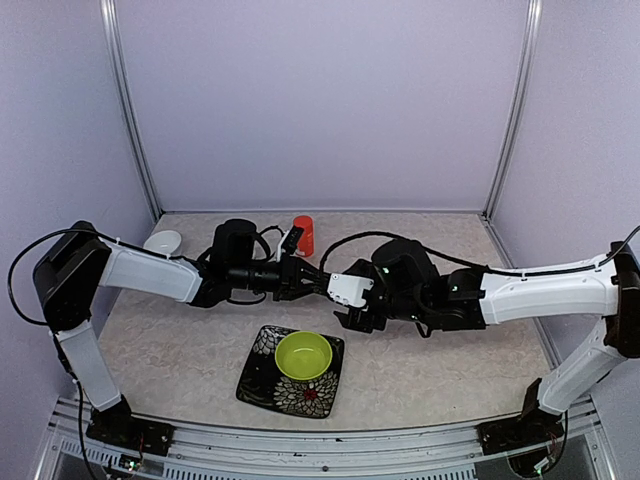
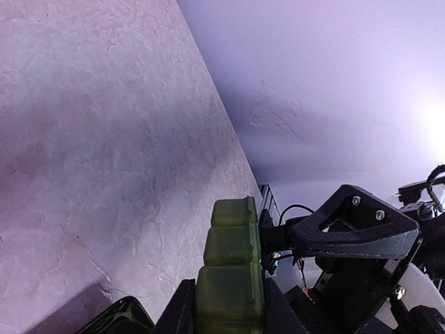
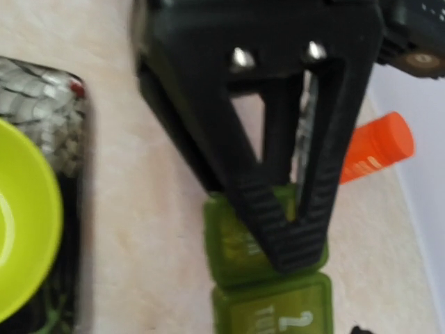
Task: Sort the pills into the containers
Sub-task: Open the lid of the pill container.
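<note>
In the overhead view the two arms meet at the middle of the frame, just above the patterned plate (image 1: 262, 375) that carries the lime-green bowl (image 1: 304, 354), and the left claw (image 1: 300, 278) and right claw (image 1: 345, 300) sit tip to tip there, with the orange bottle (image 1: 303, 235) standing just above them and a small white dish (image 1: 162, 241) at the left of the bench (image 1: 450, 360). The left wrist view shows the dark green pillbox (image 2: 229, 278) at the bottom centre, clamped by its long sides between the left claw's dark fingers (image 2: 182, 309), its three compartments running in a row up the frame past the fingertips. A black finger of the right claw (image 2: 351, 229) lies just right of the pillbox's far end; whether it touches, and whether that claw is wide or narrow, I cannot tell. In the right wrist view the pillbox (image 3: 271, 306) fills the lower centre, white print on its lid too blurred to read, and a ribbed black finger (image 3: 285, 229) crosses it from the top of the frame
</note>
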### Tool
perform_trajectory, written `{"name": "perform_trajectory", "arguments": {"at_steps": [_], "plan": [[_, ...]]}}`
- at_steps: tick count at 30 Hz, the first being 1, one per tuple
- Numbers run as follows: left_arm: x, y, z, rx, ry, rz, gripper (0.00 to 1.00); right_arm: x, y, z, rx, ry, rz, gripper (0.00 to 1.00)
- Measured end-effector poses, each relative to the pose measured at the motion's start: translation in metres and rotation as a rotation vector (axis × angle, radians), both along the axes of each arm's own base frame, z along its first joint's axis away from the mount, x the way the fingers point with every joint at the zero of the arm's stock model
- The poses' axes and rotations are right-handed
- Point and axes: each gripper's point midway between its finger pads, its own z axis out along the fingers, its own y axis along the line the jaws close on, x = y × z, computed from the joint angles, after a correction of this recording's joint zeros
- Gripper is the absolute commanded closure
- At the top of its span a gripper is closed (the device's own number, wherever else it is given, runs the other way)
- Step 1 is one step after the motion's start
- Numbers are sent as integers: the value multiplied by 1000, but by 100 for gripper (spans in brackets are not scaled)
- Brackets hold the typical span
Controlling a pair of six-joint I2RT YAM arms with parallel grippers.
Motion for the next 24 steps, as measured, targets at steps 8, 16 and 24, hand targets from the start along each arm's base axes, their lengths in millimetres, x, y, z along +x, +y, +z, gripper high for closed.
{"name": "perform_trajectory", "arguments": {"at_steps": [8,16,24], "plan": [[-1,0,0,-7,11,3,81,23,-3,1,-34,-125,-86,27],[-3,0,-1,-14,21,7,81,28,3,-8,-77,-181,-95,32],[-2,0,0,-26,25,11,81,32,5,-16,-115,-218,-108,68]]}}
